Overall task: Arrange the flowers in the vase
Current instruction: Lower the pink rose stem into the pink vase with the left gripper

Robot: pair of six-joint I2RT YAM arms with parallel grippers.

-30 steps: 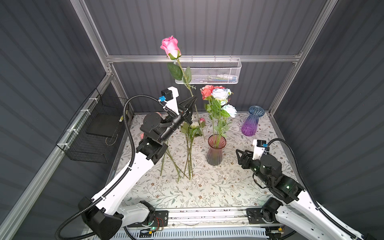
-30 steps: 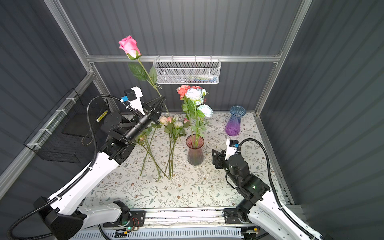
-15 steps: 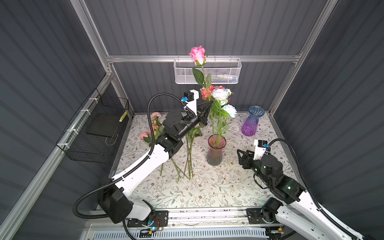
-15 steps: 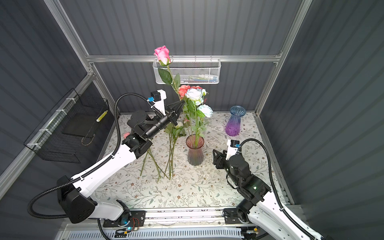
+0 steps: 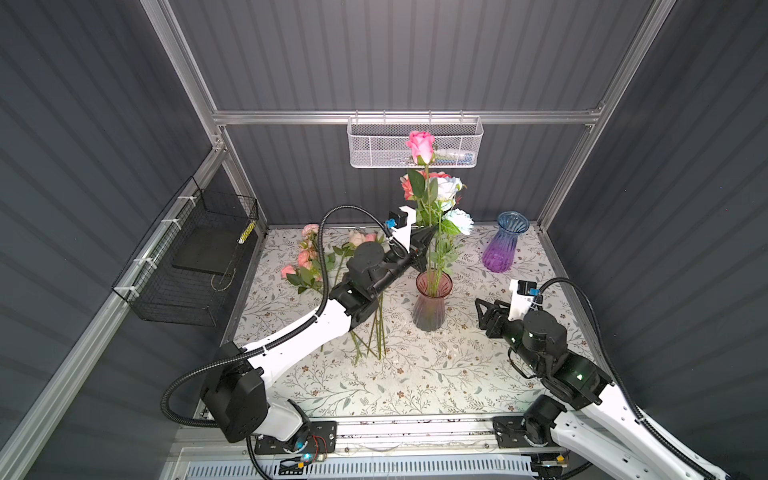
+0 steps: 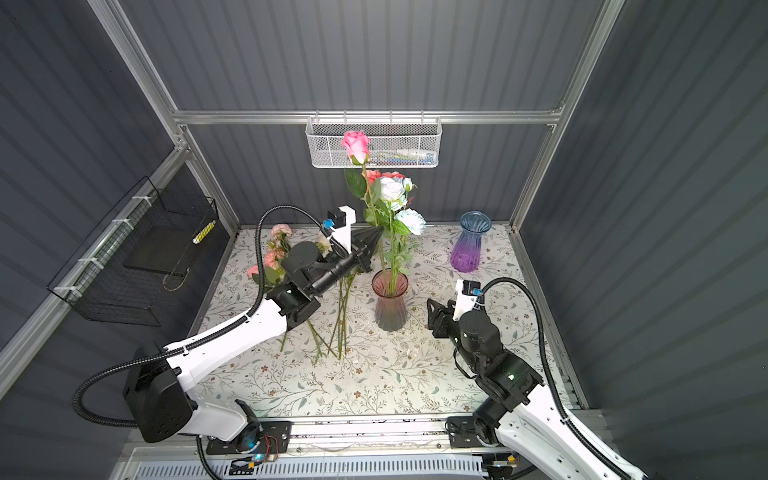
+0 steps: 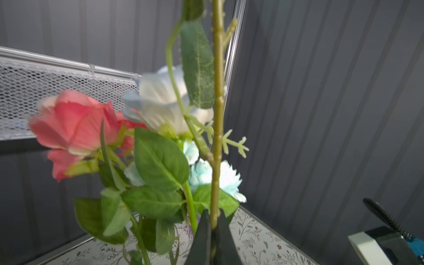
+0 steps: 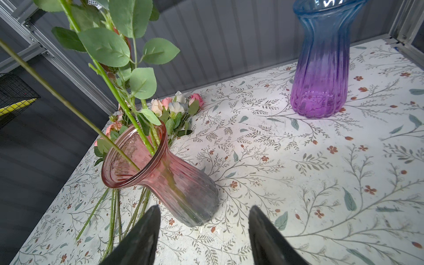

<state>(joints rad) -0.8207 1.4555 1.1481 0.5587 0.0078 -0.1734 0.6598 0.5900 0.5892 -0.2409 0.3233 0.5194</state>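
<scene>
My left gripper is shut on the green stem of a tall pink rose. That stem slants down, and its lower end sits inside the mouth of the pink glass vase. Coral, white and pale blue flowers stand in the same vase. Several loose flowers lie on the table left of it. My right gripper is open and empty, just right of the vase base.
An empty blue-to-purple vase stands at the back right. A white mesh basket hangs on the back rail behind the rose. A black wire basket hangs on the left wall.
My left arm has swung right and down with the pink rose, from above the loose flowers to over the pink vase. The right arm has barely moved.
</scene>
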